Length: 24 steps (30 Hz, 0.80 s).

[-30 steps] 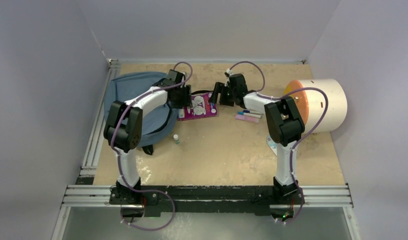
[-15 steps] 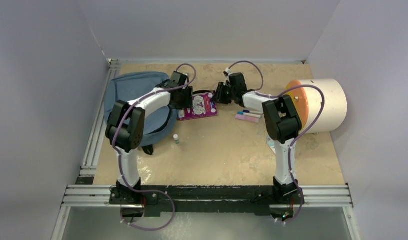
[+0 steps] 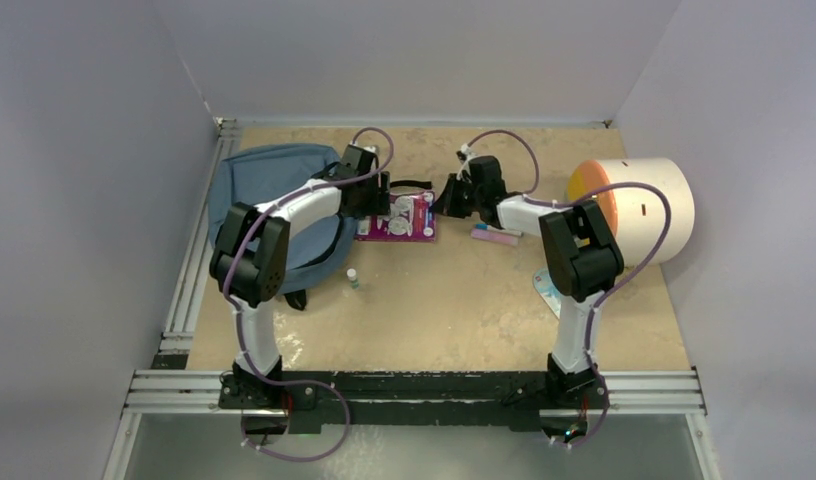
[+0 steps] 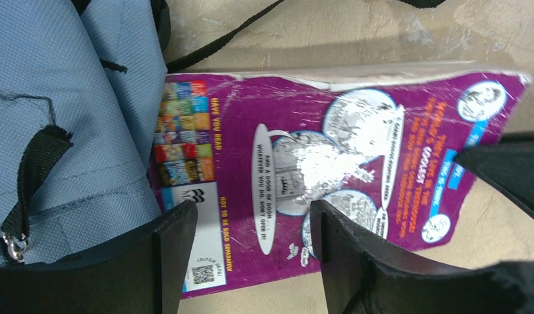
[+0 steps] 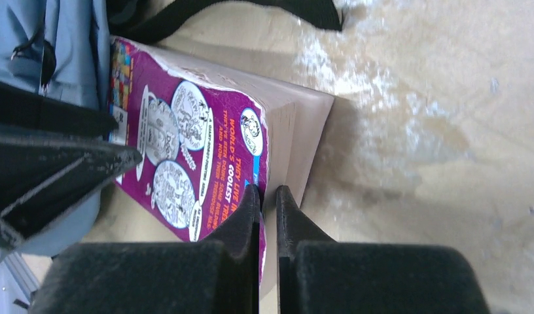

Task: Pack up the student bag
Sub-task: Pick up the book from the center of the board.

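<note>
Left end effector is spread wide with nothing between its fingers, hanging low right where the student bag meets the purple book. One finger sits over the bag's edge and the other over the book's cover. The bag itself, soft and grey-blue, lies flat at the far left of the counter, partly under the left arm. A dark zipper pull shows in the left wrist view. And look at the book: it's jammed right up against the bag's right side, cartoon cover facing up. Over on its far edge the right end effector is pressed together, and a sliver of purple cover shows in the thin slit between its fingers, so it's pinching the book by the cover edge. That side of the book looks tipped up off the counter, with its page block showing. A black strap trails across the counter just behind the book. Moving right, a few markers lie side by side near the right arm. A small bottle stands alone in front of the bag. A pale blue item peeks out from under the right arm, too hidden to identify. At the far right a white cylinder lies on its side, its orange face toward the middle.
</note>
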Each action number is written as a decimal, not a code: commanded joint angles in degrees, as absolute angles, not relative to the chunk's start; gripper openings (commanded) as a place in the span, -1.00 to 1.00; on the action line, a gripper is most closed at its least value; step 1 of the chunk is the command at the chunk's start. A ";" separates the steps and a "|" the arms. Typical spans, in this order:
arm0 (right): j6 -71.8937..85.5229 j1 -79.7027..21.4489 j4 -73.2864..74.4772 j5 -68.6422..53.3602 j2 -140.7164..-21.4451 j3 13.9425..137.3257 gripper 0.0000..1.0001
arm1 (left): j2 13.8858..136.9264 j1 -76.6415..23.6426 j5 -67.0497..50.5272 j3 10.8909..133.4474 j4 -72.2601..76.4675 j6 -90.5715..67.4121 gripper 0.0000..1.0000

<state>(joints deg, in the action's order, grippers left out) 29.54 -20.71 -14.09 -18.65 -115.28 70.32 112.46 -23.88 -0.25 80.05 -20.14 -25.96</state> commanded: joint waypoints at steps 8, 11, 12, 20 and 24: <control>27.69 -18.60 -12.48 -14.83 -101.73 65.10 -1.00 | 109.16 -23.77 -0.35 78.09 -17.75 -25.66 0.42; 29.44 -18.25 -11.99 -14.29 -99.81 64.57 -1.00 | 106.95 -23.82 -3.24 76.34 -15.04 -24.66 0.42; 30.00 -18.12 -11.69 -14.24 -99.34 64.52 -1.00 | 105.64 -23.80 -4.43 75.20 -12.58 -23.98 0.43; 31.51 -17.52 -5.26 -15.82 -98.35 68.54 -1.00 | 91.50 -29.10 -4.08 57.09 12.55 -4.51 0.43; 33.62 -17.43 -2.96 -16.45 -97.43 70.67 -1.00 | 86.85 -35.73 -1.69 46.47 27.28 14.09 0.43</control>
